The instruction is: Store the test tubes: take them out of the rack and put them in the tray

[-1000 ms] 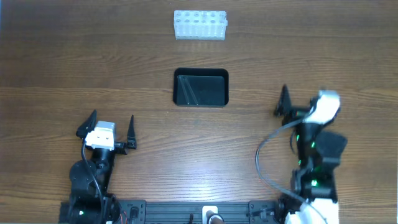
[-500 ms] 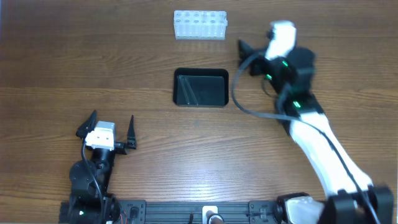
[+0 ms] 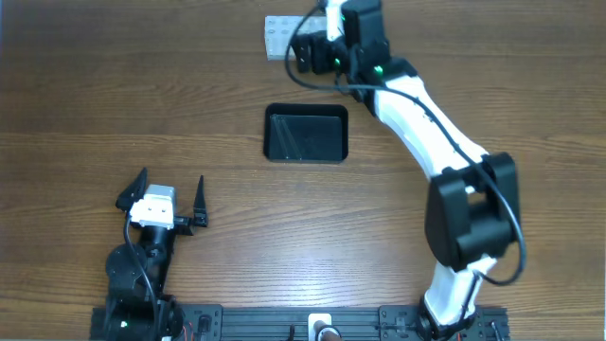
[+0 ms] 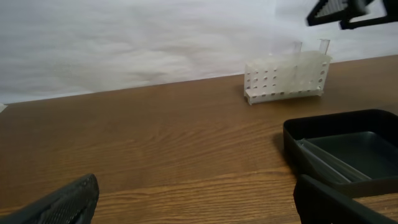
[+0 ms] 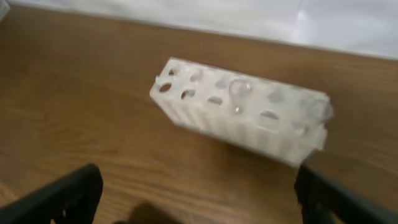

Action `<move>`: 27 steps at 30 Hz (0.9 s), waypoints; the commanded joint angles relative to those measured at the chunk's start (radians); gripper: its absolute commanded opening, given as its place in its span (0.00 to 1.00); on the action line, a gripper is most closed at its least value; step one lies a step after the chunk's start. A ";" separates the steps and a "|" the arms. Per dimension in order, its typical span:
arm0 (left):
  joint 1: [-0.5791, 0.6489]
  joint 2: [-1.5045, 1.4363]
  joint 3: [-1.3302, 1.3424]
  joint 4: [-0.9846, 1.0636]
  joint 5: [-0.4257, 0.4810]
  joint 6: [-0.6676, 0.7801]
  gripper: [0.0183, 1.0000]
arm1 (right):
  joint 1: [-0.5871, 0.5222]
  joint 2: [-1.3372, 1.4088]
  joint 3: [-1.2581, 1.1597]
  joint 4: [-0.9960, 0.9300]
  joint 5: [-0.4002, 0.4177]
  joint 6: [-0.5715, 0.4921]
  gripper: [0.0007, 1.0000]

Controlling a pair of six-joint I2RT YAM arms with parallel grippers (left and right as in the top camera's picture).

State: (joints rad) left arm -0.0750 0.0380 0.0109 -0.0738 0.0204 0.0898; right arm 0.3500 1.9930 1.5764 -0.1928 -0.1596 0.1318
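Partway: some test tubes lie in tray, two tubes stand in rack; right tool near rack, left tool at worktop edge, both spread apart, empty.

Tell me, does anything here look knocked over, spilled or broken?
Nothing stands out. The rack stands upright on the table with two test tubes upright in it, the tray sits flat with clear tubes lying inside, and I see no spill or breakage. The right end effector is open near the rack.
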 commanded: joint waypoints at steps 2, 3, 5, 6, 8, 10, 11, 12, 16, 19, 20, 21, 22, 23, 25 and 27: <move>0.006 -0.009 -0.005 -0.002 0.016 0.008 1.00 | 0.024 0.113 0.148 -0.044 0.083 0.006 0.99; 0.006 -0.009 -0.005 -0.002 0.016 0.007 1.00 | 0.025 0.126 0.163 -0.044 0.089 0.013 0.99; 0.006 -0.009 -0.005 -0.003 0.016 0.007 1.00 | 0.026 0.152 0.189 -0.042 0.102 0.025 0.99; 0.006 -0.009 -0.005 -0.003 0.016 0.007 1.00 | 0.028 0.165 0.201 -0.035 0.106 0.025 0.99; 0.006 -0.009 -0.005 -0.003 0.016 0.007 1.00 | 0.031 0.185 0.214 -0.019 0.106 0.025 0.99; 0.006 -0.009 -0.005 -0.002 0.016 0.007 1.00 | 0.034 0.202 0.225 -0.005 0.106 0.025 0.99; 0.006 -0.009 -0.005 -0.002 0.016 0.007 1.00 | 0.035 0.210 0.228 0.002 0.109 0.025 0.99; 0.006 -0.009 -0.005 -0.003 0.016 0.008 1.00 | 0.038 0.214 0.229 0.011 0.116 0.025 0.99; 0.006 -0.009 -0.005 -0.003 0.016 0.008 1.00 | 0.048 0.225 0.229 0.037 0.186 0.048 0.98; 0.006 -0.009 -0.005 -0.002 0.016 0.008 1.00 | 0.054 0.236 0.229 0.064 0.195 0.048 0.97; 0.006 -0.009 -0.005 -0.002 0.016 0.008 1.00 | 0.057 0.240 0.229 0.073 0.196 0.047 0.97; 0.006 -0.009 -0.005 -0.002 0.016 0.007 1.00 | 0.060 0.246 0.229 0.085 0.200 0.047 0.97; 0.006 -0.009 -0.005 -0.003 0.016 0.007 1.00 | 0.063 0.251 0.229 0.094 0.209 0.048 0.96; 0.006 -0.009 -0.005 -0.003 0.016 0.008 1.00 | 0.066 0.261 0.230 0.106 0.222 0.048 0.96; 0.006 -0.009 -0.005 -0.003 0.016 0.007 1.00 | 0.069 0.274 0.230 0.123 0.245 0.058 0.97; 0.006 -0.009 -0.005 -0.002 0.016 0.007 1.00 | 0.069 0.285 0.230 0.136 0.259 0.067 0.96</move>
State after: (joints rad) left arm -0.0750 0.0380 0.0109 -0.0738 0.0204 0.0898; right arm 0.4099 2.2463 1.7840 -0.0685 0.0483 0.1795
